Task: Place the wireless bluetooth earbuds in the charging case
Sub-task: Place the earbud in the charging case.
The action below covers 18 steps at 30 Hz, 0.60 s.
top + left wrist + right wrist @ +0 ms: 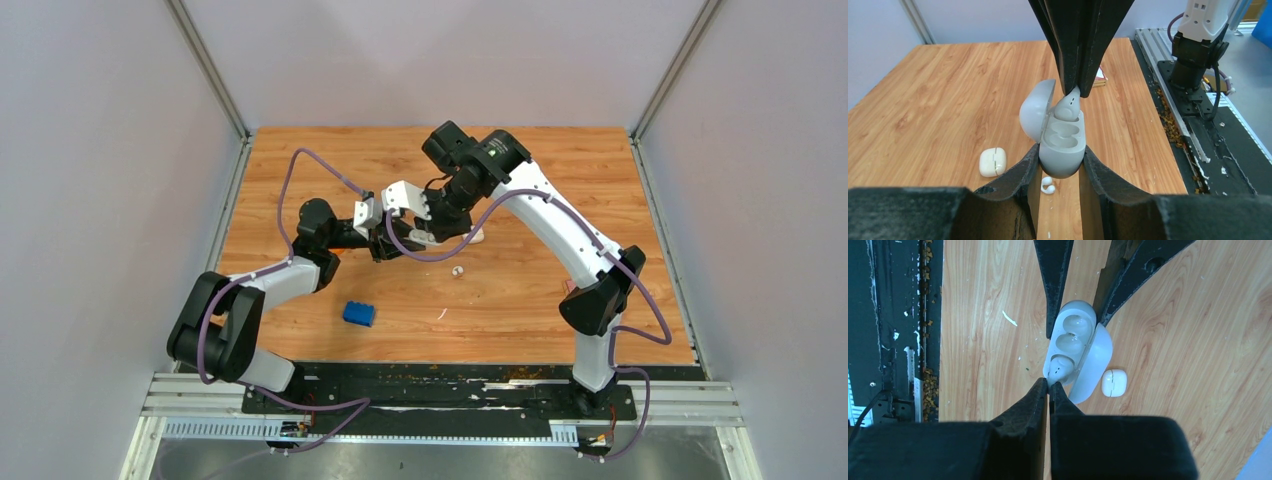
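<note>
Wood-grain table (560, 180) is the biggest thing going, and both sets of jaws meet above the middle of it. Left gripper (1061, 157) is clenched on the base of the charging case (1073, 335), one finger on each side, with the lid (1035, 107) flipped open and off to one side of the jaws. Right gripper (1049, 385) is pinched tight on the stem of one earbud (1068, 107), coming in from the opposite side so its tips are right at the case's rim. The bud's bulb end is at the pocket nearest the right jaws; can't tell if it's fully seated.

Blue brick (359, 313) is well clear of both jaws. A small closed white case (993, 161) lies on the table beside the left jaws, and a second loose earbud (1048, 185) sits on the wood below them, visible through the gap under the held case.

My take on handling: these buds look like hard, glossy plastic, featherweight and slippery, so they'd likely squirt out of a sloppy pinch. The stem is the only sensible place to grab, which leaves the bulb free to drop in. The case looks smooth and rounded too, so keep the grip low on its sides, away from the hinge.
</note>
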### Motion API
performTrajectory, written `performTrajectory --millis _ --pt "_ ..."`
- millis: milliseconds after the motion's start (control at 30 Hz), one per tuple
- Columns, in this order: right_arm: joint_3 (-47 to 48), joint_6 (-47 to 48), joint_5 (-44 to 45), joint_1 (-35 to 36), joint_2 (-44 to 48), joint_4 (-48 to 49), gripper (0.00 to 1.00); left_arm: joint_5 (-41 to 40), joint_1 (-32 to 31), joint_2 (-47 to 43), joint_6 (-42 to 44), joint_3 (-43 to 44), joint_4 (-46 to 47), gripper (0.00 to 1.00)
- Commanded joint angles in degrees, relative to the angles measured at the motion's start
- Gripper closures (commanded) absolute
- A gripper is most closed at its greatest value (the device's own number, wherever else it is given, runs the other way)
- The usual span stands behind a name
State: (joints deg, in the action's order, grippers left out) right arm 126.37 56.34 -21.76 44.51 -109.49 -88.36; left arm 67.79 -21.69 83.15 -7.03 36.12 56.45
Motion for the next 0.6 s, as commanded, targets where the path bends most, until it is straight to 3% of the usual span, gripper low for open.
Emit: performTrajectory --millis 0,300,400,567 --pt "-0.68 1.92 -3.29 -0.52 3.19 3.18 1.00 0.65 -0.33 0.32 0.17 1.31 4.35 1.00" --pt "-1.51 2.14 -3.70 -1.51 3.34 3.54 0.99 -0.59 -0.02 0.51 -2.18 0.48 6.34 1.00" --pt "-1.16 1.53 -2.34 -1.50 2.61 3.45 0.89 -0.73 0.08 0.43 -2.20 0.38 6.48 1.00" --pt "-0.58 0.79 -1.44 -1.42 3.01 3.45 0.82 -1.23 0.20 0.24 -2.63 0.18 6.33 1.00"
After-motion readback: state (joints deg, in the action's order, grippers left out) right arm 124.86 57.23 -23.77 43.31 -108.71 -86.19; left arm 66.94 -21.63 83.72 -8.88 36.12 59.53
